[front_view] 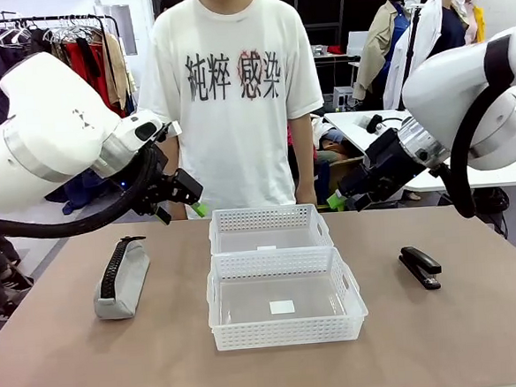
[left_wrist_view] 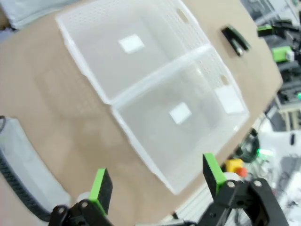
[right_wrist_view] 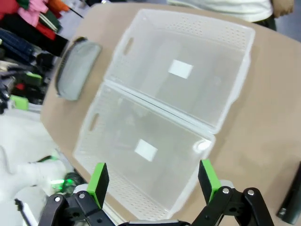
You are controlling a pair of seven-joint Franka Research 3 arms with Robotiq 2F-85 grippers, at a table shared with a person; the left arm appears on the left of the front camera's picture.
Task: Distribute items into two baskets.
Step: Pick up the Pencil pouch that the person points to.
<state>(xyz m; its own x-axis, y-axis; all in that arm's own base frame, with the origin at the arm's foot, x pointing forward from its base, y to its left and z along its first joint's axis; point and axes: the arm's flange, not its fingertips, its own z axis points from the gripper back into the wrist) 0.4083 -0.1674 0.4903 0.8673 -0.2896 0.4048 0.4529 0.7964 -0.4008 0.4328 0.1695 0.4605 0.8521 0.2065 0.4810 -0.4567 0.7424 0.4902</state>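
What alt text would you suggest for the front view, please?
A near basket and a far basket, both white and empty, sit touching mid-table, grey pouch left, black stapler right. The left gripper and right gripper hover open above; a person stands behind.

Left end effector [front_view: 181,212] and right end effector [front_view: 345,203] hover aloft, spread wide.

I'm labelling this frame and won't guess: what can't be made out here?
Pencil pouch: left wrist view, blurred, cut by the left edge.
Stapler: right wrist view, cut by the bottom-right corner.
Sticker in the near basket: front view, any print too small to read.
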